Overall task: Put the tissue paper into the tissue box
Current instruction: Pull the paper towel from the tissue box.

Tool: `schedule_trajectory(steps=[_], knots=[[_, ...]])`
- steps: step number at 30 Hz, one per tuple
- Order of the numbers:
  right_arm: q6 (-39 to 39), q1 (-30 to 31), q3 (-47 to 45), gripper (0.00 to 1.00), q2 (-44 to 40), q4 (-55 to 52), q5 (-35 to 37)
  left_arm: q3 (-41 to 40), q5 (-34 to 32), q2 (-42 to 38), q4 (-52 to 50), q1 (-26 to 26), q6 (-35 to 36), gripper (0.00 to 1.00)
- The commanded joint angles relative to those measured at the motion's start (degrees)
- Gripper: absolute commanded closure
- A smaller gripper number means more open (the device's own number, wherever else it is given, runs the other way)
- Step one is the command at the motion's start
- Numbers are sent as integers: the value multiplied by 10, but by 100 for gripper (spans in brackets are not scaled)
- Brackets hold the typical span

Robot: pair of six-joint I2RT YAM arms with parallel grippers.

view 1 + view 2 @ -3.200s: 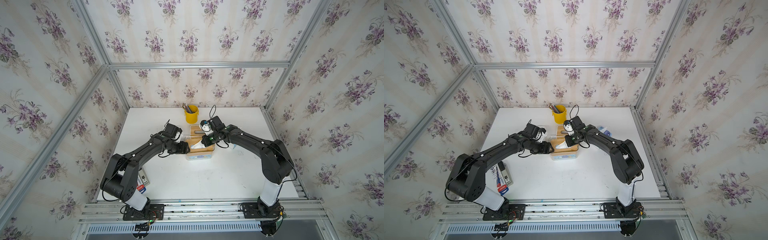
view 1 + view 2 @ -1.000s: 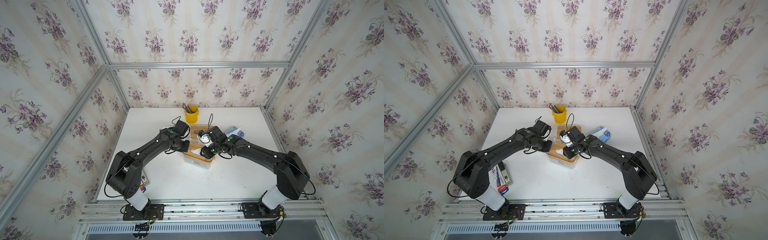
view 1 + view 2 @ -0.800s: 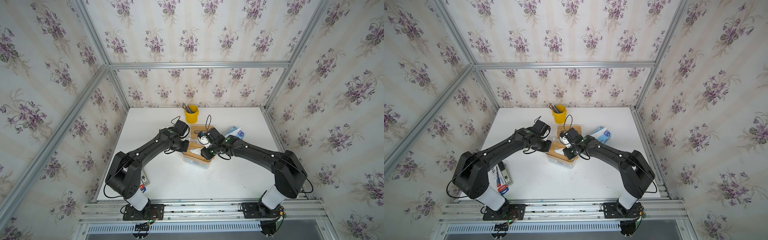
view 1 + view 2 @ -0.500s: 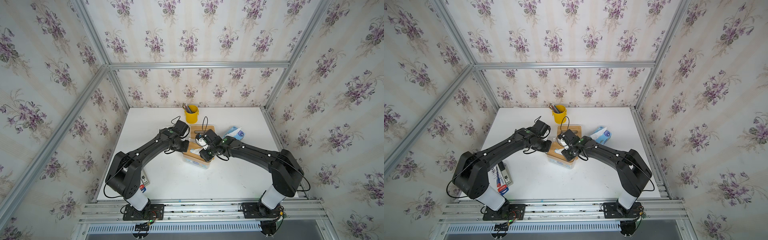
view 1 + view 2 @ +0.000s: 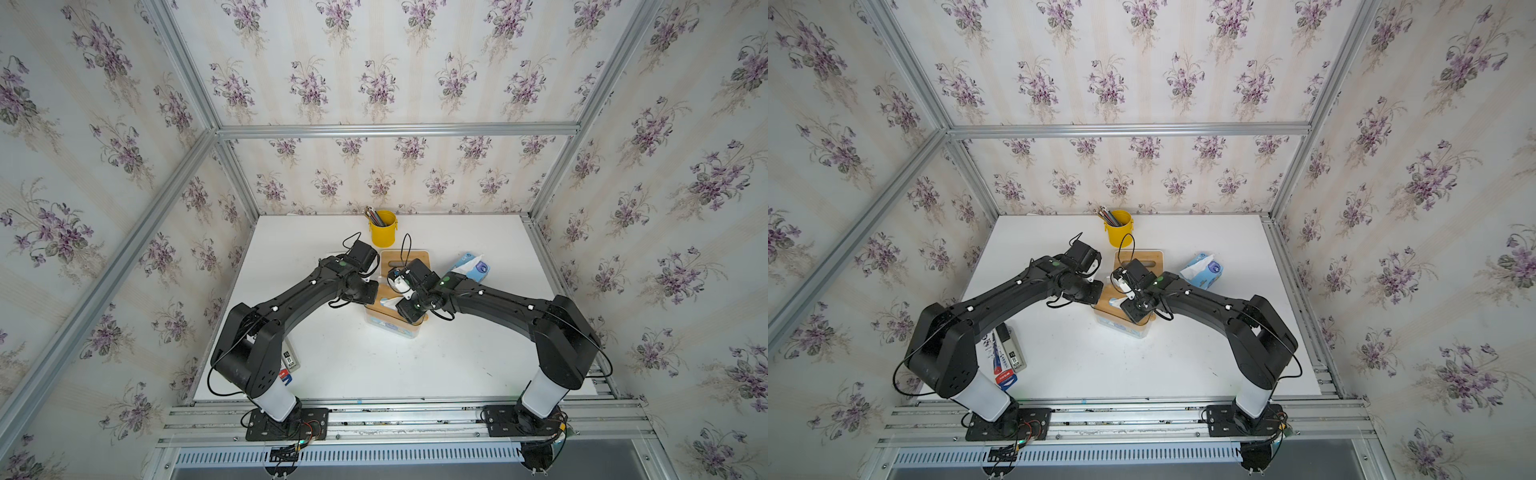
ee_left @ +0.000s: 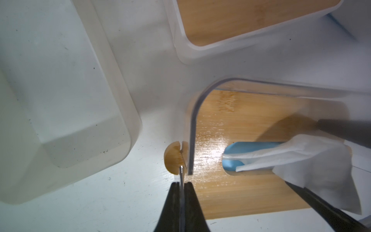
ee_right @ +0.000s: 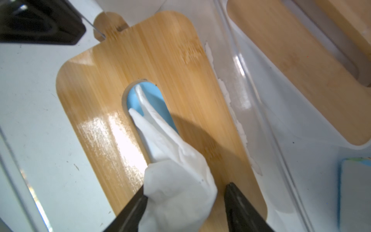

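the tissue box [image 5: 388,326] is sitting in the middle of the table [image 5: 332,361], with the tissue paper [image 7: 176,180] trailing out of the slot [image 7: 140,96] in its bamboo lid [image 7: 100,80]. the right gripper [image 7: 186,192] is standing open around the paper's loose end, one finger touching it. the left gripper [image 6: 181,183] is pinching shut on a thin strip [image 6: 181,172] at the lid's tab [image 6: 172,158], at the box's left end.

You get bright, even light in both top views, with wide-angle bending at the edges. In your wrist views, glare streaks the bamboo lid [image 7: 112,124], a soft shadow crosses it, and the near fingers [image 6: 170,209] blur.
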Motion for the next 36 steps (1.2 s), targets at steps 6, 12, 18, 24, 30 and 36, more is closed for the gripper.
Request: schedule_trajectory(steps=[6, 12, 18, 24, 30, 36], knots=[[5, 0, -3, 49, -4, 58, 34, -5, 26, -5, 21, 0, -3, 100], [18, 0, -26, 54, -16, 105, 49, -8, 33, -1, 21, 0, -2, 100], [22, -1, -28, 70, -19, 113, 54, -15, 32, -2, 23, 0, -2, 100], [34, -11, -18, 78, -15, 101, 59, -21, 31, -1, 24, 1, 0, 100], [43, -25, -3, 77, -17, 86, 36, -18, 28, 1, 21, 0, 2, 100], [28, -36, -8, 59, -40, 79, -50, -15, 21, 0, 21, 1, -1, 100]])
